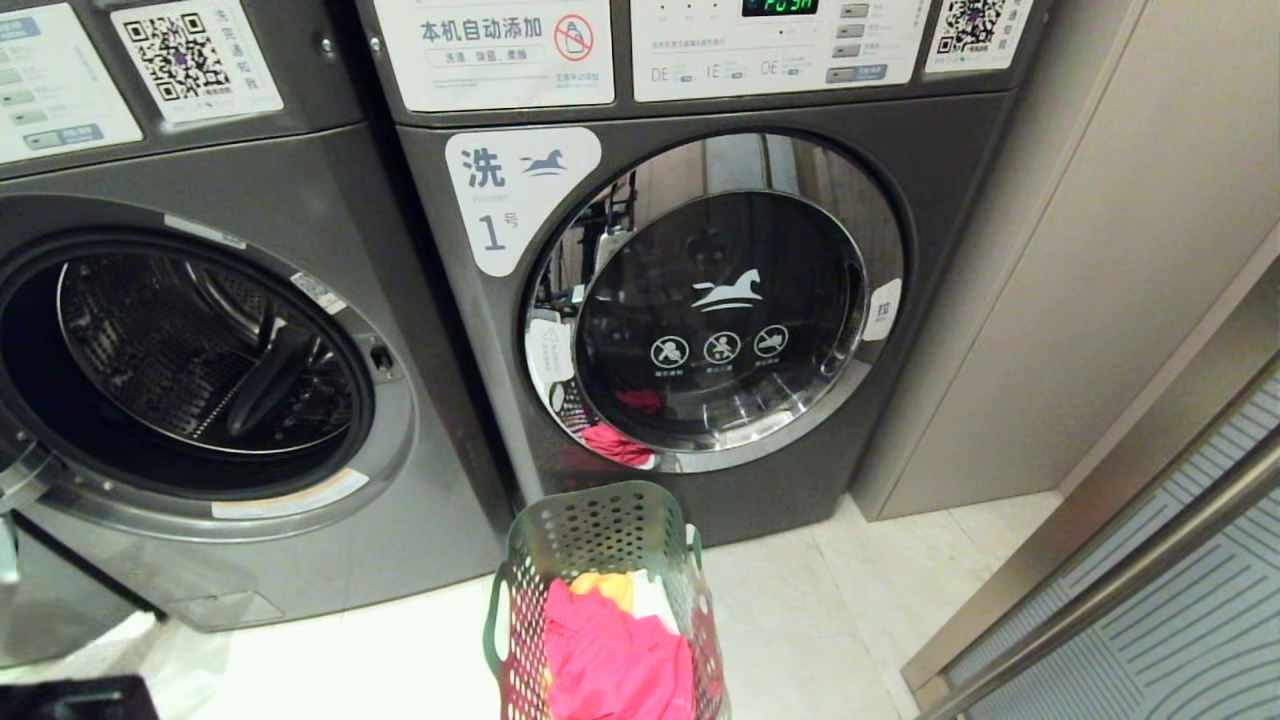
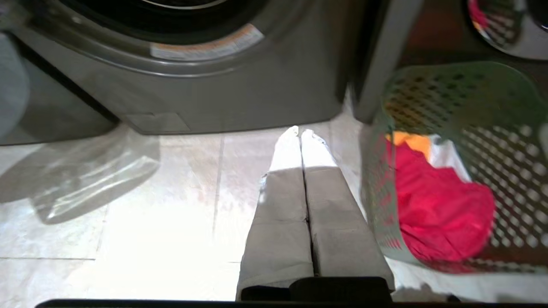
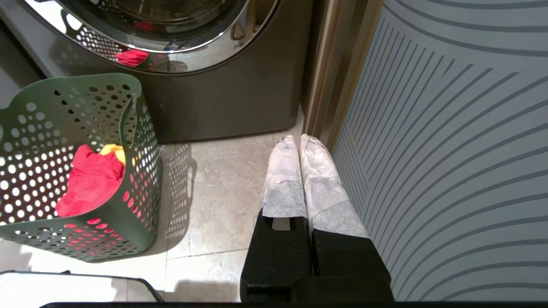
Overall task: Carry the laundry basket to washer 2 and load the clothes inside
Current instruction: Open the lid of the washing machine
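Basket: the green laundry basket (image 1: pixel 600 590) stands on the pale floor (image 1: pixel 830 610), just in front of the closed washer. I think it is set there so both arms can reach into it.
Clothes: a pink-red garment (image 1: pixel 610 655) lies on top, an orange-yellow one (image 1: pixel 603 587) and a white one (image 1: pixel 655 598) behind it. All are inside the basket, nothing is loaded yet.
Open washer: the washer on the left (image 1: pixel 200 370) has its door open and the steel drum is empty. No number is visible on it; I judge it is washer 2, because its neighbour is washer 1.
Closed washer: the washer with the label 1 (image 1: pixel 700 300) is shut, and its chrome ring mirrors the basket.
Left gripper (image 2: pixel 299 132): the jaws are pressed together and hold nothing. The basket is just beside the fingertips, and the base of the open washer is straight ahead of them.
Right gripper (image 3: pixel 299 139): the jaws are also pressed together and empty. The basket is well apart from them on one side, and a striped glass panel (image 3: pixel 449 149) is close on the other side.
Next move: a gripper must spread its jaws over the basket and pinch the top garment.
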